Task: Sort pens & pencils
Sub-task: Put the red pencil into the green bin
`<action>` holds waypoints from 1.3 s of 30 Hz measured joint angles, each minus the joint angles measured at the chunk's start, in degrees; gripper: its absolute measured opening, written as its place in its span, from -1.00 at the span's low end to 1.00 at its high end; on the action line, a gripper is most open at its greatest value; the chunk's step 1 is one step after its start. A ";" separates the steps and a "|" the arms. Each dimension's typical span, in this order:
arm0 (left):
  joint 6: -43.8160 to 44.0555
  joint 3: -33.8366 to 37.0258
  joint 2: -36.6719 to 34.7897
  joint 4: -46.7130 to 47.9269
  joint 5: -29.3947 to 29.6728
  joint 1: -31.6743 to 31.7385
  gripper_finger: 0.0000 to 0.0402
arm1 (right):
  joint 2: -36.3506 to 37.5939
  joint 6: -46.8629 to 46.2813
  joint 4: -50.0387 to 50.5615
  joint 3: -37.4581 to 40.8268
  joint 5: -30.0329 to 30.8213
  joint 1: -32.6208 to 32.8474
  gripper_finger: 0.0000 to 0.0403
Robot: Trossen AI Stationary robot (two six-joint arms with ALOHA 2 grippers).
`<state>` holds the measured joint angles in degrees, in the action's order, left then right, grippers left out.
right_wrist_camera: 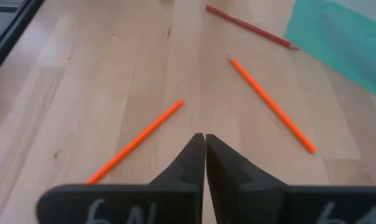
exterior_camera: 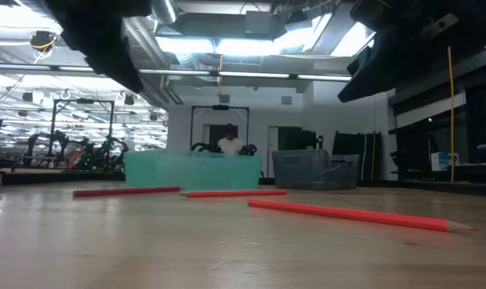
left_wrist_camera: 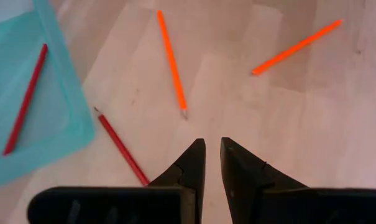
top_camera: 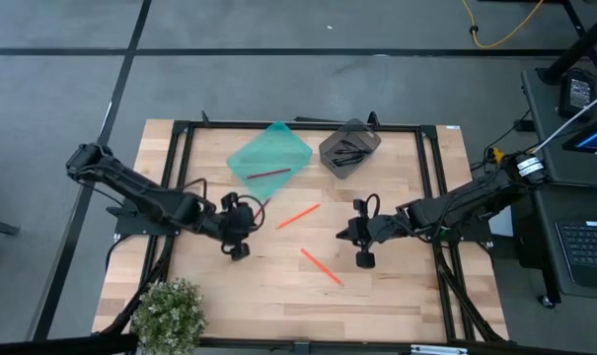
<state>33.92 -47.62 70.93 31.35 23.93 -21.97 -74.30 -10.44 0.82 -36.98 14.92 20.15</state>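
The left pincer (top_camera: 237, 245) has its fingers nearly together and holds nothing. A dark red pencil (left_wrist_camera: 121, 147) lies on the desk (top_camera: 407, 296) just beside it, slanting toward the teal tray (top_camera: 263, 150). The right pincer (top_camera: 361, 247), pressed together and empty, waits farther from the tray, to the right of two orange pencils (top_camera: 320, 265).

We look straight down on a wooden table (top_camera: 397, 296) with a black frame. Near its far edge sit a teal bin (top_camera: 254, 156) holding one dark red pencil (top_camera: 268, 173) and, just beside it, a grey bin (top_camera: 362, 140) with the pens (top_camera: 348, 154) inside. Two orange pencils lie on the bare wood, one (top_camera: 298, 216) near the middle, the other (top_camera: 320, 265) nearer the front. The left gripper (top_camera: 237, 247) and right gripper (top_camera: 364, 254) flank them. A small green plant (top_camera: 170, 314) stands at the front left corner.
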 joint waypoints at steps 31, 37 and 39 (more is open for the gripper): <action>18.95 0.00 6.35 5.66 -3.68 4.64 -0.41 | 0.00 0.17 -0.70 0.01 0.04 0.37 -0.92; 18.38 0.00 9.00 6.45 -4.71 6.62 -0.41 | 0.00 0.26 -0.69 0.01 0.07 0.37 -0.92; 18.17 -0.01 10.95 6.54 -5.74 7.23 -0.41 | 0.00 0.30 -0.63 0.01 0.07 0.37 -0.92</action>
<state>52.08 -47.62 81.88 37.88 18.19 -14.74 -74.30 -10.14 0.19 -36.97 14.98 20.51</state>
